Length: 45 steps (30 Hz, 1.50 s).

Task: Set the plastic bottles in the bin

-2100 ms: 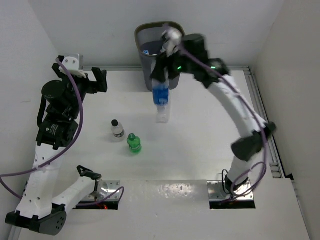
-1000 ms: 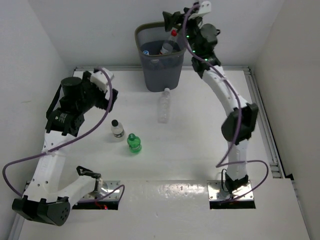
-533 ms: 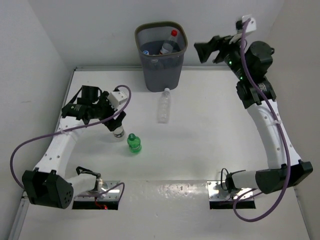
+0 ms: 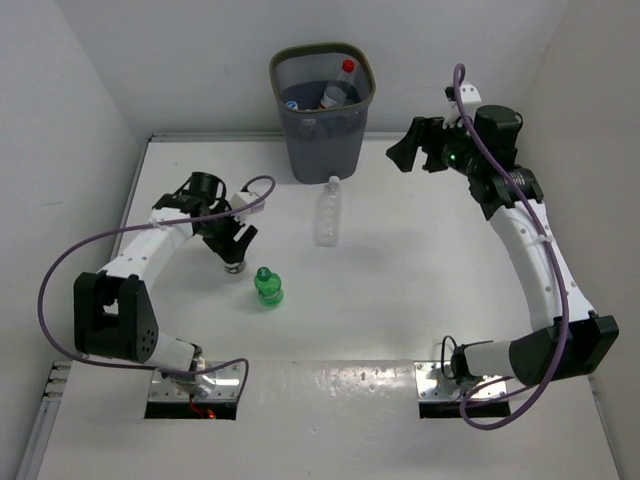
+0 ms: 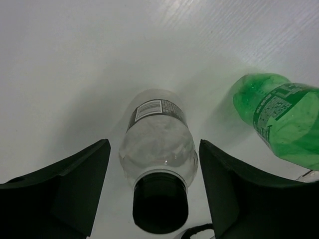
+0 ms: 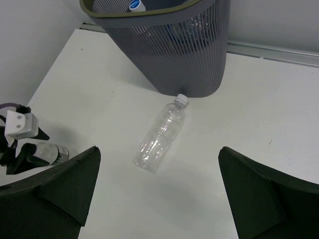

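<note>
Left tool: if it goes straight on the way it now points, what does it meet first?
The black-capped clear bottle, standing upright between the left tool's open fingers with a gap on either side; its cap looks nearest. The green bottle is off to one side, out of that line.

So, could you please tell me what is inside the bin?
The bin holds a red-capped bottle on top and a blue-capped bottle beside it; whatever lies beneath them is covered.
</note>
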Available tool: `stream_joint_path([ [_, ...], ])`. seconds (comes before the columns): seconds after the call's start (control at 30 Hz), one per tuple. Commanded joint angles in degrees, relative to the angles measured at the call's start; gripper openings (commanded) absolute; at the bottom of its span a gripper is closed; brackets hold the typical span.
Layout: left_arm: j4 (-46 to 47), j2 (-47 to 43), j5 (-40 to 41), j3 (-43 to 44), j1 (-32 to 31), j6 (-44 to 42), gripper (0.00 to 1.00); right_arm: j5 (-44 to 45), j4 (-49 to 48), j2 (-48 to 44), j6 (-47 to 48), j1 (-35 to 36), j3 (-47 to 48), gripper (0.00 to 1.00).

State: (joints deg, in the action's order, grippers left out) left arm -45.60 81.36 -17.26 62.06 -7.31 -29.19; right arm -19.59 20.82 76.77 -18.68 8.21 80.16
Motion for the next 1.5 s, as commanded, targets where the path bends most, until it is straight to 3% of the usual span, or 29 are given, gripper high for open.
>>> stream_joint_path([
  [0.0, 0.7, 1.1, 1.2, -0.5, -0.4, -0.1, 0.77, -1.7, -0.2, -1.1, -0.9, -1.0, 1.1, 1.0],
  [0.1, -2.1, 1.6, 0.5, 1.4, -0.4, -2.1, 0.46, -2.0, 0.2, -1.2, -0.7, -1.4, 1.3, 1.0],
  [0.2, -6.2, 1.6, -5.4, 8.8, 0.1, -2.1, 0.32, -2.5, 1.6, -1.4, -0.2, -1.6, 1.1, 1.0],
  [0.23, -7.1, 2.1, -7.5, 17.8, 0.7, -1.0, 0.26, -2.6, 1.9, -1.8, 0.1, -1.7, 0.7, 1.0],
  [0.3, -7.1, 3.1, -13.4, 28.6, 0.7, 4.4, 0.26, -2.6, 3.7, -3.3, 0.7, -1.9, -0.5, 1.0],
  [0.33, -5.8, 3.6, -15.4, 39.2, 0.7, 6.7, 0.26, -2.6, 3.9, -3.7, 1.0, -2.1, -1.3, 1.0],
  [0.43, 5.1, 5.7, -17.7, 53.3, -0.1, 17.3, 0.26, -3.5, 5.3, -6.2, 1.9, -2.5, -5.2, 1.0],
  [0.53, 24.4, 6.4, -15.4, 54.5, -1.2, 25.2, 0.26, -4.4, 7.3, -10.4, 3.8, -2.8, -11.0, 1.0],
  [0.63, 33.3, 9.7, -11.5, 55.3, -2.7, 29.2, 0.26, -4.0, 8.3, -13.5, 4.9, -3.1, -15.2, 1.0],
  [0.93, 41.8, 30.0, -0.6, 69.8, -6.9, 27.2, 0.22, -3.3, 9.8, -15.2, 4.2, -3.0, -17.5, 1.0],
  [0.97, 41.8, 32.3, 0.4, 74.4, -7.6, 26.5, 0.24, -3.8, 9.8, -15.1, 3.7, -3.1, -17.5, 1.0],
  [1.03, 41.8, 39.7, 2.6, 79.2, -8.5, 24.9, 0.38, -4.9, 10.6, -14.5, 2.9, -2.0, -17.8, 1.0],
  [1.07, 42.7, 41.6, 3.9, 81.0, -9.1, 23.6, 0.49, -5.6, 11.1, -14.3, 2.8, -1.6, -18.0, 0.99],
  [1.1, 43.2, 43.0, 5.9, 82.2, -10.2, 21.9, 0.72, -5.9, 11.8, -14.1, 3.8, -0.7, -18.7, 0.99],
  [1.17, 46.1, 44.5, 11.3, 81.6, -10.8, 17.4, 0.85, -6.2, 13.4, -13.5, 4.7, 1.2, -19.3, 0.99],
  [1.2, 47.0, 44.5, 11.9, 80.4, -11.5, 16.1, 1.0, -6.5, 14.4, -13.5, 5.3, 1.6, -19.7, 1.0],
  [1.37, 47.5, 39.5, 15.7, 80.4, -11.5, 14.8, 1.0, -6.0, 15.8, -12.4, 13.0, 10.8, -21.0, 1.0],
  [1.47, 44.7, 34.3, 16.4, 79.9, -10.6, 19.3, 1.0, -4.5, 16.4, -9.0, 18.1, 19.5, -17.2, 1.0],
])
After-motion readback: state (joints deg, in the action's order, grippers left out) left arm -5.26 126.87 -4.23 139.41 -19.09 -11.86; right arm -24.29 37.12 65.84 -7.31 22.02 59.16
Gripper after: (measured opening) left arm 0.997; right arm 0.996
